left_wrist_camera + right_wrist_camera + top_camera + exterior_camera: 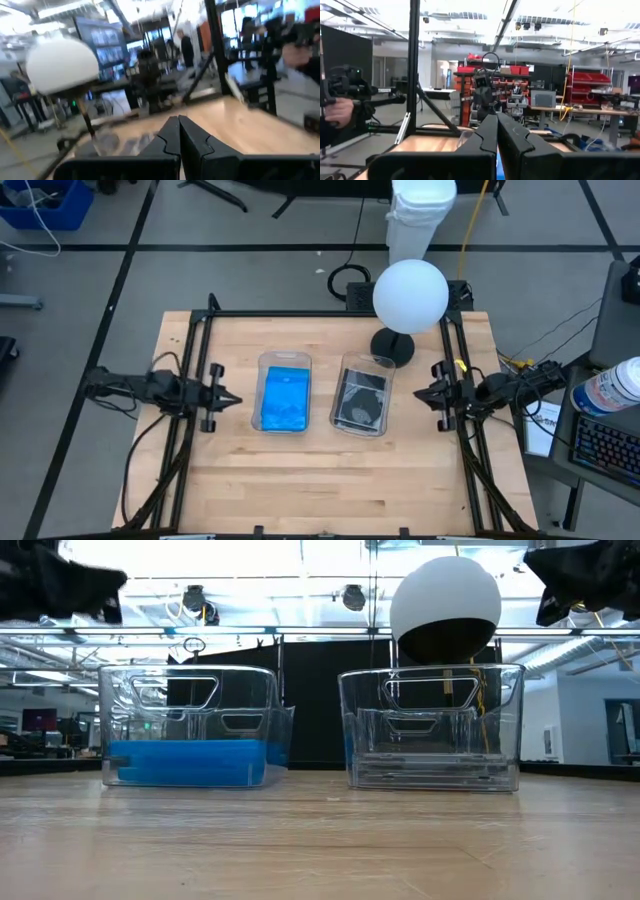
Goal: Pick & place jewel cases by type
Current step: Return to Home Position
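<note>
- Jewel cases of thin, flat, bright blue plastic (284, 402) lay in the left clear rectangular plastic bin (284, 358). The dark grey jewel cases (361, 402) lay in the right clear bin (372, 362). Both bins stood on the pale wooden table (330, 480).
- Only the low view showed them piled: a blue stack (185, 762) and a grey stack (432, 768), each flat on its bin's floor.
- The high and low views showed both arms at once. The left gripper (232, 398) was just beside the blue bin and the right gripper (418, 393) just beside the other, neither touching.
- The low view added that both arms hung above the bins' rims.
- Each wrist view showed its own fingers (167, 137) (485, 135) pressed together, gripping nothing.
- A white globe lamp (410, 294) stood behind the right bin.
</note>
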